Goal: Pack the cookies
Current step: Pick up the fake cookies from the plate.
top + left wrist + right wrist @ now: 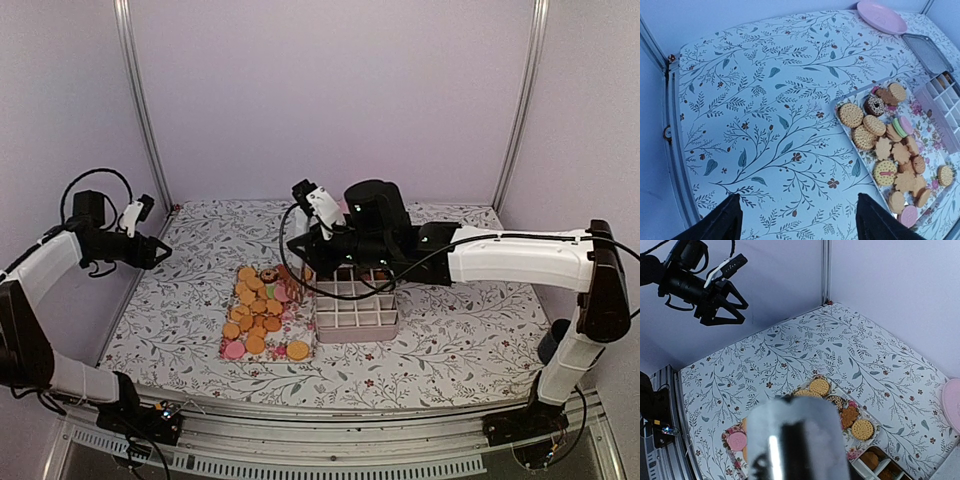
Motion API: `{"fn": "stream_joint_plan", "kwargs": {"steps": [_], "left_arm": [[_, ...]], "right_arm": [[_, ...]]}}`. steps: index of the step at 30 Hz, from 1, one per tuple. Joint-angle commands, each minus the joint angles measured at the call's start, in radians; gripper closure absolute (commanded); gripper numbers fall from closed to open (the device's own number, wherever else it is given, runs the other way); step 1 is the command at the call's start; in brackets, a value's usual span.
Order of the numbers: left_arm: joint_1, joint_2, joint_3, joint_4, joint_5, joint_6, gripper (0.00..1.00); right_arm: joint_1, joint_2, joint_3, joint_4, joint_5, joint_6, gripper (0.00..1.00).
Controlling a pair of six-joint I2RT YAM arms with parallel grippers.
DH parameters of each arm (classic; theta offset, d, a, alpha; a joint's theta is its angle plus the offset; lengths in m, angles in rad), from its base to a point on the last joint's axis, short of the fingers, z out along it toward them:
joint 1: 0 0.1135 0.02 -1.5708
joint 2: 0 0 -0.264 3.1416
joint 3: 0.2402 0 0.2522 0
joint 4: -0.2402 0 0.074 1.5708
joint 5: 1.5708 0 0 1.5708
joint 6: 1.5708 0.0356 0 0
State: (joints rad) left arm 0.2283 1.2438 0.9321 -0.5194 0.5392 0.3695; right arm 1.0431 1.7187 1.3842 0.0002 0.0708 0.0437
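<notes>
While aloft, L gripper (798,220) agape.

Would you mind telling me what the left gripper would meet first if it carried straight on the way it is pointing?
Probably the bare floral tablecloth, beside the tray of cookies; nothing shows between the open left gripper and the cloth, though depth is unclear.
</notes>
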Motion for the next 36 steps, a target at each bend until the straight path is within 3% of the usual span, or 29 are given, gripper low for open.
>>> {"fn": "stream_joint_plan", "kwargs": {"steps": [1,6,20,36], "left_arm": [[0.030,-0.047,0.003,-0.004,-0.025,0.007,0.15],[0.060,-0.056,0.004,0.005,-0.037,-0.003,0.01],[0.097,-0.140,-0.070,0.075,-0.039,-0.020,0.01],[0.096,-0.116,-0.047,0.035,0.034,-0.008,0.01]], "right_arm": [[0.024,0.033,0.040,0.039,-0.024,0.030,0.71],[0.049,0.081,0.062,0.051,-0.036,0.040,0.71],[0.102,0.227,0.132,0.084,-0.072,0.085,0.70],[0.117,0.296,0.151,0.102,-0.120,0.115,0.66]]}}
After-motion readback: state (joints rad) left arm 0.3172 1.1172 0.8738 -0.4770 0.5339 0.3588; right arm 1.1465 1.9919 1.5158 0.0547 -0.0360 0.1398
